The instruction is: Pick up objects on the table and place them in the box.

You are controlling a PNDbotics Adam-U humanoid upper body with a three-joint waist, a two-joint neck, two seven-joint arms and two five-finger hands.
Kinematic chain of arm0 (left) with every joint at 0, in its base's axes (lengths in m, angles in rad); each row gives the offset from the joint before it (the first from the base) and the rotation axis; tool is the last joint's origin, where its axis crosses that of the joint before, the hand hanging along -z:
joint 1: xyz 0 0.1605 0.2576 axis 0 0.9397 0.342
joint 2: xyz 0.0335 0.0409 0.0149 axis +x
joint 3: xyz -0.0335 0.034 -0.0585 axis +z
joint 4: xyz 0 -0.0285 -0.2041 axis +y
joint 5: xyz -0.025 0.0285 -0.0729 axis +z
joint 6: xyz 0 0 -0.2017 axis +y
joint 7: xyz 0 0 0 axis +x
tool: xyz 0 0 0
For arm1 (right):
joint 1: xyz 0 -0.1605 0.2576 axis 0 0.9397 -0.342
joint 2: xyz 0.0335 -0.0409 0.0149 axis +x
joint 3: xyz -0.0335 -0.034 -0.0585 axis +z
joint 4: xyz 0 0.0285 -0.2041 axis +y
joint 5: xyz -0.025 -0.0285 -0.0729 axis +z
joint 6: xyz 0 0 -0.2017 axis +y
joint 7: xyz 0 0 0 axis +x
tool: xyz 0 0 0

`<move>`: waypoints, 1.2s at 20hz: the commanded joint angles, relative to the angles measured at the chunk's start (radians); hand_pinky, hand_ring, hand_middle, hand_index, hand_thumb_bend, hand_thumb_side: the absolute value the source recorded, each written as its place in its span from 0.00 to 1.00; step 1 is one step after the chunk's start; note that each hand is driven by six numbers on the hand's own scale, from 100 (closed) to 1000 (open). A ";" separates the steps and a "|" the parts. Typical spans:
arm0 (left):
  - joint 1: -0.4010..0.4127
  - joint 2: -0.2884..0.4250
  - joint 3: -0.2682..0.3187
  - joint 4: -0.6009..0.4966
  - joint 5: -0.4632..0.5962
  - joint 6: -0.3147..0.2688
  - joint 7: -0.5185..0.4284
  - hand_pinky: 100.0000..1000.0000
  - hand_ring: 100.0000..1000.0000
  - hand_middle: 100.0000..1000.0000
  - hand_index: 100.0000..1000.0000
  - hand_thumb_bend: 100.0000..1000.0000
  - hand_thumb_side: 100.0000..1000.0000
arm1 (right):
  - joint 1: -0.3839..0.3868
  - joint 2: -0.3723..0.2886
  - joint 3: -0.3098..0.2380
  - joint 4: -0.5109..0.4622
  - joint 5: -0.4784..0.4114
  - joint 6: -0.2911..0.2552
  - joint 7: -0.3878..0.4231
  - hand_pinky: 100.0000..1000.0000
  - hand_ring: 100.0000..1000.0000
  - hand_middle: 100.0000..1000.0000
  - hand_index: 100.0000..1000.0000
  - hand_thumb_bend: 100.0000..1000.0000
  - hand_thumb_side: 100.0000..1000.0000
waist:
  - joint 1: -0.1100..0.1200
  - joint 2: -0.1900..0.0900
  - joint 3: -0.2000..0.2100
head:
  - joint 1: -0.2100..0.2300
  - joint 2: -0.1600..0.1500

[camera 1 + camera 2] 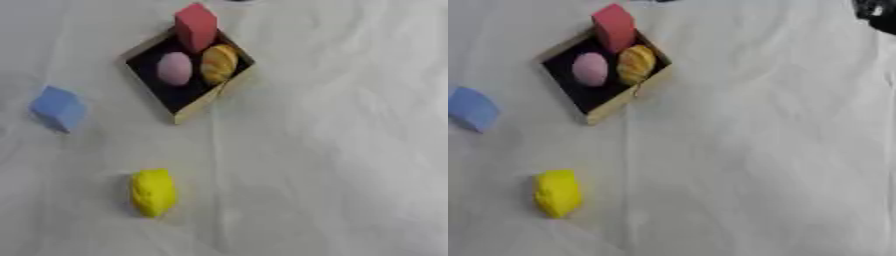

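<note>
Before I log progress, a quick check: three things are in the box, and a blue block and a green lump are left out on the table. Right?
Not quite: the lump on the table is yellow, not green, as the left eye view shows. The rest holds: the box has three things in it, and the blue block lies outside, to its left.

Table cover [350, 150]: white cloth, matt, faint creases and wrinkles across the frame. Box [194, 110], upper centre: looks like cardboard or light wood, tan matt walls, black matt inside. Red block [196, 26] at box's top corner: matt, foam-like, smooth faces. Pink egg shape [174, 69] in box: smooth, matt. Orange-yellow oval [219, 63] beside it: ridged or striped surface, slight sheen. Blue block [59, 107], left edge: matt, foam-like. Yellow lump [153, 192], lower left: bumpy surface, matt, material unclear. Dark thing [877, 14] at upper right corner: black, slightly glossy.
</note>
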 commanded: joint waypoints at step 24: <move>-0.180 -0.109 -0.113 0.097 0.022 -0.048 -0.278 0.88 0.88 0.83 0.88 0.52 0.08 | -0.012 0.017 -0.001 -0.014 -0.022 0.039 0.006 0.87 0.76 0.64 0.76 0.00 0.00 | 0.037 0.004 -0.022 | 0.013 -0.019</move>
